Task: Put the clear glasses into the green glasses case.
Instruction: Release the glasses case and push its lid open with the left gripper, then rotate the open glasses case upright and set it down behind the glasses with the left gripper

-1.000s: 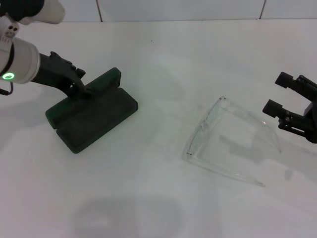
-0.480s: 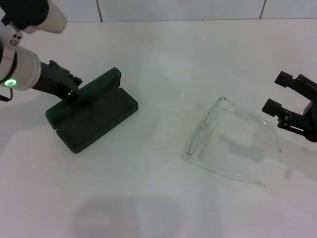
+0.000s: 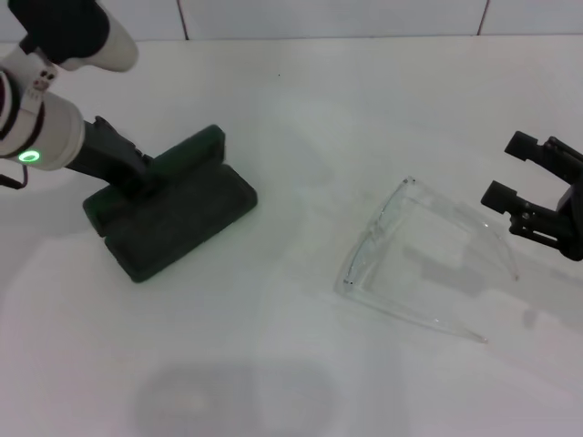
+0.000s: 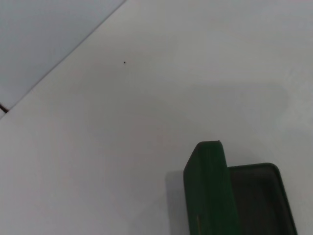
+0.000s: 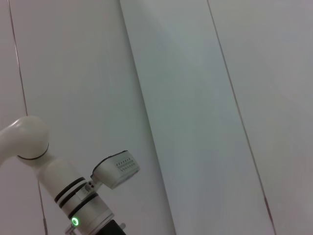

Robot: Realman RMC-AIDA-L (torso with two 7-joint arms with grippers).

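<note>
The left arm is reaching in from the far left with its white wrist glowing green and its left end effector sitting low, its fingers hidden, while the right end effector is hovering at the right edge with its two black fingers spread apart.

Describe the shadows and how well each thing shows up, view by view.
Head view: the clear plastic wraparound glasses are nearly invisible against the white table, marked mostly by edge lines and a faint grey shadow; a soft round shadow lies near the front edge. Left wrist view: the dark green hinged glasses case is slightly soft, with a dim shadow beside it.
</note>
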